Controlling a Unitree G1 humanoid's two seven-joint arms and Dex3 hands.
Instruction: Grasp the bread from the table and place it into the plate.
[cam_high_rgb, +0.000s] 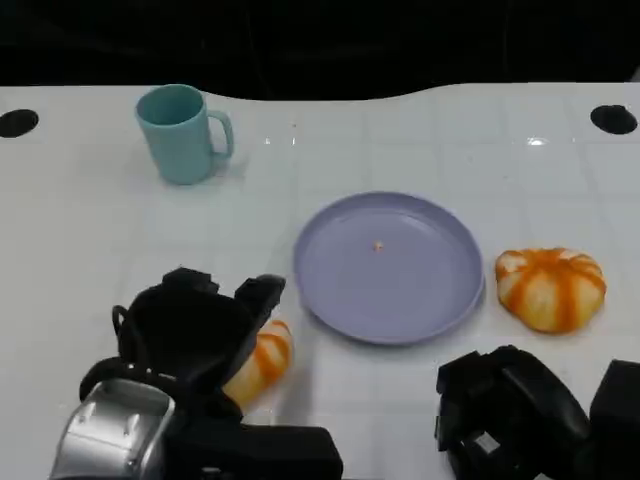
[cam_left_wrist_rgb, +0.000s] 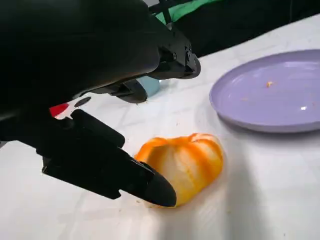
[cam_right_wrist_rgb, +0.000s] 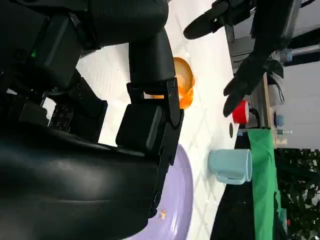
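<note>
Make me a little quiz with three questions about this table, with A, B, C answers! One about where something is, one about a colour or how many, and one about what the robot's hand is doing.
1. Where is the cup?
A. on the plate
B. at the far left of the table
C. in the right hand

2. How many orange striped breads are there?
A. one
B. two
C. four

3. What is the left hand doing?
A. reaching around a bread on the table
B. holding the cup
C. lying on the plate

Answers:
1 B: the teal cup stands far back on the left, away from the purple plate.
2 B: one bread lies by the left hand, another bread right of the plate.
3 A: its fingers sit around that bread, which rests on the table.
</note>
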